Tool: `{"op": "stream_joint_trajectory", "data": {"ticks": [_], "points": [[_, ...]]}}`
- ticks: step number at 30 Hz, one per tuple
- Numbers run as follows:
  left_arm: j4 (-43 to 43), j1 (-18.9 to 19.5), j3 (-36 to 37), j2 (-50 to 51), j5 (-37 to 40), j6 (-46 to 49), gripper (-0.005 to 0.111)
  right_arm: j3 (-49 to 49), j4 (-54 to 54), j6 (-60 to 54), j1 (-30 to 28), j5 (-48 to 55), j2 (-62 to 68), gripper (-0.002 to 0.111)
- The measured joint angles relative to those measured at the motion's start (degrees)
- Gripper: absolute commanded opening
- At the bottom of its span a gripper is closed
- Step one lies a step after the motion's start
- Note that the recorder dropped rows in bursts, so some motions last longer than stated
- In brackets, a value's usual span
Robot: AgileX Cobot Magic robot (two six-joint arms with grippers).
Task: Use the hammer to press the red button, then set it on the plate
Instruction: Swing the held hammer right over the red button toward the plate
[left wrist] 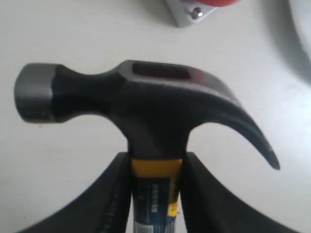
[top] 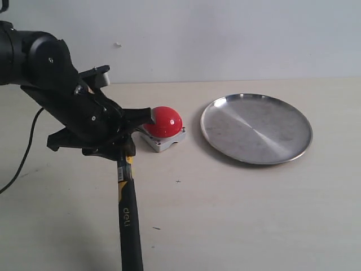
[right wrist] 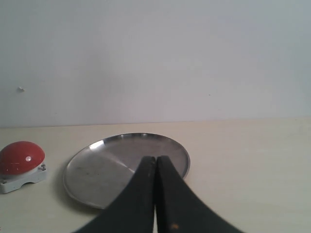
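My left gripper point(top: 121, 148) point(left wrist: 156, 158) is shut on the hammer just under its head, on the yellow neck band. The dark hammer head point(left wrist: 146, 102) lies crosswise beyond the fingers, above the table. The black handle point(top: 128, 217) runs toward the table's near edge. The red button point(top: 165, 121) point(right wrist: 20, 158) sits just past the head, its grey base corner point(left wrist: 187, 12) in the left wrist view. A dark tip reaches the dome's left side; whether it touches I cannot tell. The silver plate point(top: 256, 129) point(right wrist: 107, 170) lies empty right of the button. My right gripper point(right wrist: 155, 159) is shut on nothing, well short of the plate.
The left arm's black body point(top: 51, 73) fills the upper left, with a cable point(top: 28, 147) trailing down beside it. A pale wall point(top: 225, 34) closes the table's far side. The right arm does not show in the exterior view.
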Motion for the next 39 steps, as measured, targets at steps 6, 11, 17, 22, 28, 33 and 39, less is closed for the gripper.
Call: {"op": "stream_joint_trajectory", "data": {"ticks": [6,11,17,22,28,33,39], "points": [[-5.86,0.0,-0.22,-2.0,-0.35,6.76,0.0,0.0,0.0,0.0,0.0,0.0,0.0,0.0],[-14.88,1.28,-0.22,-2.0,-0.55,15.98,0.0,0.0,0.0,0.0,0.0,0.0,0.0,0.0],[-20.88,2.37,-0.22,-2.0,-1.1,23.32,0.0,0.0,0.0,0.0,0.0,0.0,0.0,0.0],[-24.99,2.37,-0.22,-2.0,-1.73,27.15,0.0,0.0,0.0,0.0,0.0,0.0,0.0,0.0],[-34.44,2.37,-0.22,-2.0,-3.27,34.3,0.0,0.0,0.0,0.0,0.0,0.0,0.0,0.0],[-42.4,2.37,-0.22,-2.0,-4.18,40.61,0.0,0.0,0.0,0.0,0.0,0.0,0.0,0.0],[-47.33,2.37,-0.22,-2.0,-4.64,45.3,0.0,0.0,0.0,0.0,0.0,0.0,0.0,0.0]]}}
